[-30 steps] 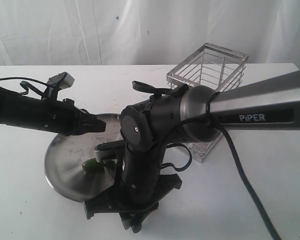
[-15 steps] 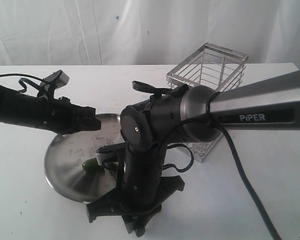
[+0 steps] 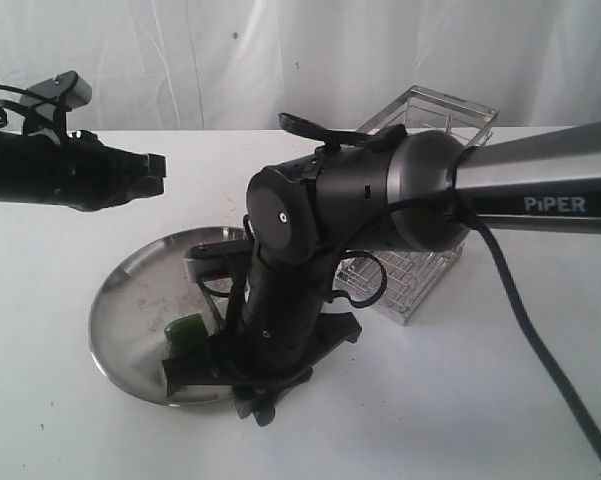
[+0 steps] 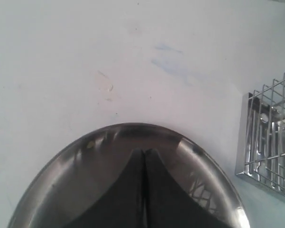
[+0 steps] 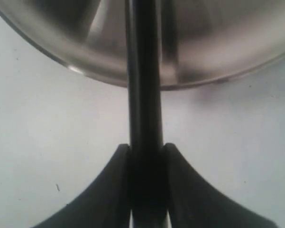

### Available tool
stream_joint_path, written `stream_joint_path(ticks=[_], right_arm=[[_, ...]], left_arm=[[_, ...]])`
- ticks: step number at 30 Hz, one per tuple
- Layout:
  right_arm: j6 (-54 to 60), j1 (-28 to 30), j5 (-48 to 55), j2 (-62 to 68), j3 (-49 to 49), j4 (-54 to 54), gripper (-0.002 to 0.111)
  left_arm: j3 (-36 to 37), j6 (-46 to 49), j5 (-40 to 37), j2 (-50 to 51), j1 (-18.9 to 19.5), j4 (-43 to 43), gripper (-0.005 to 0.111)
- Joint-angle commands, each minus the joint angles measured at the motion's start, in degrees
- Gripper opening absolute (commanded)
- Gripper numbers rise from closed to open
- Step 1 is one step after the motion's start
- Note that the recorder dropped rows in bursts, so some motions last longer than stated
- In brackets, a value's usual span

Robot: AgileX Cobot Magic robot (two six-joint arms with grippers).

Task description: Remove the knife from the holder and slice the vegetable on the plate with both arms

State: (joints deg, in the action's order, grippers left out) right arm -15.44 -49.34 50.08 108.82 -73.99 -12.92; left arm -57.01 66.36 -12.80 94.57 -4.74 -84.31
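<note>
Left arm point(image 3: 50, 178) hovers raised near the plate point(image 3: 120, 320), jaws pinched shut, empty; best lower it to pin the vegetable point(image 3: 187, 332) lying on the plate. Right arm point(image 3: 310, 230) jaws grip the knife point(image 5: 143, 85) over the rim: press straight down, slowly

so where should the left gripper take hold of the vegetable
Likely the vegetable at its exposed green end, pinched from above on the left: the right arm hides its other end. The left gripper is shut, so open first.
</note>
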Motion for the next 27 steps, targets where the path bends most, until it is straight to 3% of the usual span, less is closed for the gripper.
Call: stream_joint_path(ticks=[1,6,15,18,23,27], right_arm=[[-1.2,0.4,-1.4,-0.7,-1.3,2.8,0.0],[-4.1,0.4,1.8,-1.5,-4.1,6.5,0.0],[-5.7,-1.1,3.5,-4.6,-4.8,4.0,0.0],[-8.5,-3.0,2.2,-3.9,-4.8,4.2,0.0],[-15.1,-7.5,-0.4,-1.4,-4.8,8.7,0.0],[-22.1,-9.9,-0.3,-0.5,-4.8,14.3,0.0]], left_arm=[[0.3,0.4,-0.4,-2.4,0.0,-0.2,0.0],[0.3,0.3,-1.8,-3.6,0.0,-0.2,0.0],[0.5,0.0,-1.9,-5.2,0.0,0.5,0.0],[2.1,-0.1,1.6,-5.2,0.0,-0.3,0.0],[6.7,-0.2,14.0,-5.2,0.1,-8.6,0.0],[8.5,0.5,5.7,-5.2,2.1,-7.9,0.0]])
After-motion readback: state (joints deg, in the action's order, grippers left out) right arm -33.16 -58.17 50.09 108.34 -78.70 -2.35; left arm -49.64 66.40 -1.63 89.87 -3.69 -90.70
